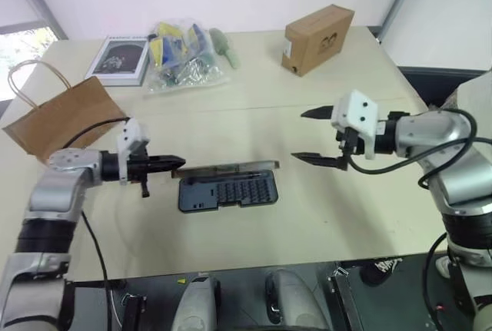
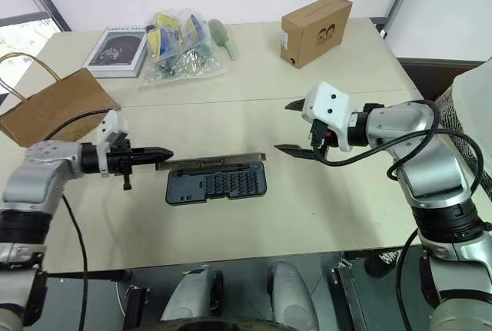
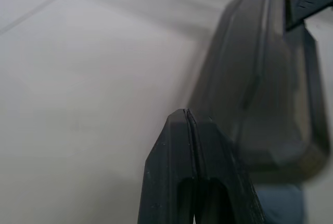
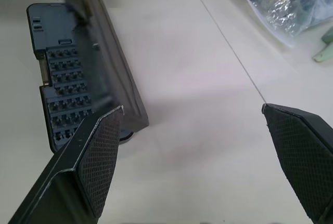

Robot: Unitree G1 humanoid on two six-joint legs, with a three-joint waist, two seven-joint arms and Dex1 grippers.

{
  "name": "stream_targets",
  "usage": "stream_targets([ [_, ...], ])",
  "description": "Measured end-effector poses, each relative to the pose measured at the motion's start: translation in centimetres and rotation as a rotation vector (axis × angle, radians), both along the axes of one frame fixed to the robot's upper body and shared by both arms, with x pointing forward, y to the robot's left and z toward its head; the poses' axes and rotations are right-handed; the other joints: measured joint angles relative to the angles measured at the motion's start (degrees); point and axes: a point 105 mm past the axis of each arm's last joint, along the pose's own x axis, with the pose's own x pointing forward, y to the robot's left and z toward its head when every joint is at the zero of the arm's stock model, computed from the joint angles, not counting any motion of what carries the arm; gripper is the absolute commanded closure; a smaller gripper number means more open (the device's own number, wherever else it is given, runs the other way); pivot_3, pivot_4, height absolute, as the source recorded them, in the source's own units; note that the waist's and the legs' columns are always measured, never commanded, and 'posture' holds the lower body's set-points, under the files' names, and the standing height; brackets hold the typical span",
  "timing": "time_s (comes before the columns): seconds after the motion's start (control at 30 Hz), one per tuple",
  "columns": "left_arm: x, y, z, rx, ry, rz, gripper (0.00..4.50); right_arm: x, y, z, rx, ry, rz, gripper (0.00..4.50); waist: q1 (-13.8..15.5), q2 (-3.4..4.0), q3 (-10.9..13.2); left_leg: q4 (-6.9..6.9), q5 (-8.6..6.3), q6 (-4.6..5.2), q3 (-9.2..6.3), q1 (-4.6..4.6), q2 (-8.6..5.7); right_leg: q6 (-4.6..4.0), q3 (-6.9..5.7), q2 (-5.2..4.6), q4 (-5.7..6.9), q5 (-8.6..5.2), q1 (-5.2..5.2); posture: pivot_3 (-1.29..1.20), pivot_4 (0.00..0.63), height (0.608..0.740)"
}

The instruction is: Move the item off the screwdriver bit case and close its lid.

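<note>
The brown paper bag (image 1: 65, 120), the item, stands upright on the table at the left, apart from the case, its loop handles at the top. The dark grey screwdriver bit case (image 1: 228, 191) sits mid-table with its rows of bits showing. Its smoky lid (image 1: 231, 168) stands partly raised along the far edge. My left gripper (image 1: 175, 163) is shut and empty, its tip close by the lid's left end (image 3: 265, 78). My right gripper (image 1: 301, 136) hangs open above the table, to the right of the case, with nothing between its fingers (image 4: 99, 151).
Along the table's far side lie a book (image 1: 119, 58), a clear plastic bag of small items (image 1: 181, 54), a pale green object (image 1: 227, 47) and a brown cardboard box (image 1: 319, 38). The table's front edge runs some way below the case.
</note>
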Motion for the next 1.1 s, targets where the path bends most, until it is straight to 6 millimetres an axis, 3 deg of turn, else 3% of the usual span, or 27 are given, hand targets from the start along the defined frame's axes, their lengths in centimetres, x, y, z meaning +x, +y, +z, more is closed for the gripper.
stream_targets([
  [0.2, -3.0, -0.5, -0.5, -0.005, 0.094, -0.049, 4.50, 0.0, -0.2, -0.5, 0.002, 0.007, -0.012, 0.07, 0.1, 0.00, 0.0, 0.00, 0.00, 0.00, 0.01, 0.00, 0.00, -0.01, 0.00, -0.02, -0.01, -0.01, 0.00, 0.00, 0.150, 0.740],
  [0.37, -3.1, -0.9, -0.8, -0.011, 0.095, -0.039, 4.50, -0.3, -0.4, -1.5, 0.003, 0.041, -0.023, 0.07, 0.1, 0.00, 0.0, 0.00, 0.00, 0.00, 0.02, 0.00, -0.01, 0.00, 0.00, 0.00, -0.01, -0.01, 0.00, 0.00, 0.150, 0.740],
  [0.43, -2.6, -1.0, -0.5, -0.018, 0.078, -0.028, 4.50, -0.5, -0.4, -1.6, 0.006, 0.050, -0.022, 0.07, 0.1, 0.00, 0.0, 0.01, 0.00, 0.00, 0.02, 0.00, -0.01, 0.00, 0.00, 0.00, -0.01, -0.01, 0.00, 0.00, 0.150, 0.740],
  [0.77, 4.0, -1.1, 4.3, -0.124, -0.095, 0.097, 4.50, -1.1, 0.6, -2.4, 0.207, 0.203, -0.131, 0.07, 0.1, -0.02, 0.0, 0.15, -0.01, 0.02, -0.02, -0.05, -0.02, 0.01, -0.04, 0.05, 0.03, 0.00, 0.01, 0.00, 0.150, 0.740],
  [0.87, 5.1, -2.0, 4.6, -0.122, -0.114, 0.079, 4.50, -1.9, 1.9, -2.6, 0.256, 0.245, -0.106, 0.87, 0.1, -0.02, 0.0, 0.23, -0.01, 0.03, -0.04, -0.10, -0.02, 0.01, -0.05, 0.05, 0.06, 0.01, 0.01, 0.00, 0.150, 0.740],
  [1.1, 7.4, -5.4, 2.8, -0.082, -0.094, -0.014, 4.50, -3.3, 5.2, -0.8, 0.421, 0.341, -0.007, 4.33, 0.1, -0.03, 0.0, 0.36, -0.06, 0.11, -0.08, -0.12, -0.03, 0.02, -0.09, 0.07, 0.11, 0.01, 0.04, 0.00, 0.150, 0.740],
])
